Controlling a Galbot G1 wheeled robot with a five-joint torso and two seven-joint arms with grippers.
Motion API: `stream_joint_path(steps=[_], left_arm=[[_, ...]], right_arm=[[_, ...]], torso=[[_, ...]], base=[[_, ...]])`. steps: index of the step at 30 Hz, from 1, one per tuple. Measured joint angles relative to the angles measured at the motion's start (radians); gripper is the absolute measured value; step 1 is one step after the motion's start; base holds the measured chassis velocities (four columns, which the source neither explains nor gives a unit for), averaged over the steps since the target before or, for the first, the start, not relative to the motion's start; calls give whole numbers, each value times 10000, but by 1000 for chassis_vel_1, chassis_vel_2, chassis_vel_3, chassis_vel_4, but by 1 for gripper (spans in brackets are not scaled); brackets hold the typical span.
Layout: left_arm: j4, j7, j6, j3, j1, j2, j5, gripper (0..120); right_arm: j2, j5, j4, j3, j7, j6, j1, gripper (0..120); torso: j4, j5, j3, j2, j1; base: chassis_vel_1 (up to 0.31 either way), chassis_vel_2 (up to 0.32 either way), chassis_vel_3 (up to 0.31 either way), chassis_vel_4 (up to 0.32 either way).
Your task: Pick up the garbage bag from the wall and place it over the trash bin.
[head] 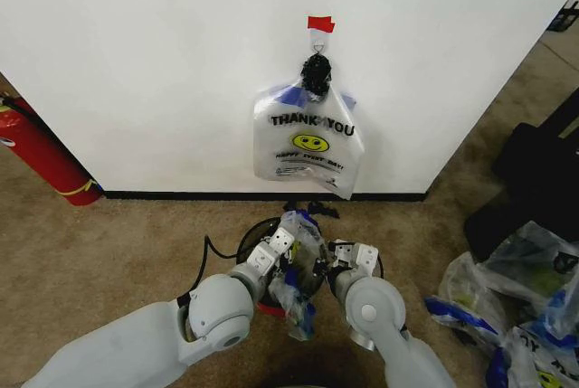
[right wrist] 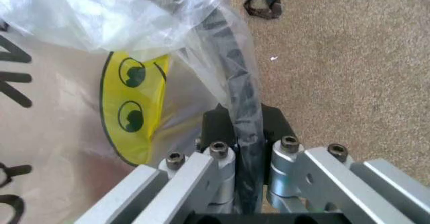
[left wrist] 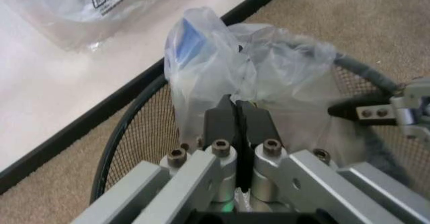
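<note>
The trash bin (head: 249, 241), black wire mesh, stands on the carpet below the white wall (head: 136, 62). The garbage bag (head: 297, 266), crinkly clear plastic with blue patches, is bunched over the bin's mouth. My left gripper (head: 286, 240) is shut on a fold of the bag (left wrist: 228, 63) just above the bin's rim (left wrist: 124, 133). My right gripper (head: 339, 252) is on the opposite side, shut (right wrist: 242, 121) on the rim (right wrist: 238, 90) with bag plastic (right wrist: 134, 12) draped over it. A yellow smiley print shows on plastic beside those fingers.
A whitish "THANK YOU" bag (head: 309, 139) hangs from a hook (head: 317, 42) under red tape (head: 320, 23). A red fire extinguisher (head: 41, 157) leans at the left. Bulging clear bags (head: 516, 307) and black furniture (head: 543, 171) crowd the right. A black scrap (head: 312, 210) lies by the baseboard.
</note>
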State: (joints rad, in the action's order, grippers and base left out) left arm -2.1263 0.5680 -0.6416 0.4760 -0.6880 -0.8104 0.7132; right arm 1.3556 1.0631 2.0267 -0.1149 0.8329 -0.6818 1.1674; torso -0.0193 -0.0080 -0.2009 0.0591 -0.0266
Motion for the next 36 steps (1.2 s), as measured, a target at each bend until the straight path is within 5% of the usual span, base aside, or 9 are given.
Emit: stream_joint_path(steps=[18, 36], left_arm=[[-1009, 563, -276, -1377, 331, 796, 2104, 0], [-2226, 822, -149, -2127, -4, 2735, 2757, 0]], right_arm=[[-178, -110, 824, -1396, -2129, 707, 1411, 0], [-1091, 322, 2034, -2623, -3410, 909, 2355, 0]], torso=[[-1, 0, 0, 0, 0], [-1, 0, 1, 2, 0]], base=[[0, 0, 0, 0], [0, 0, 0, 0]])
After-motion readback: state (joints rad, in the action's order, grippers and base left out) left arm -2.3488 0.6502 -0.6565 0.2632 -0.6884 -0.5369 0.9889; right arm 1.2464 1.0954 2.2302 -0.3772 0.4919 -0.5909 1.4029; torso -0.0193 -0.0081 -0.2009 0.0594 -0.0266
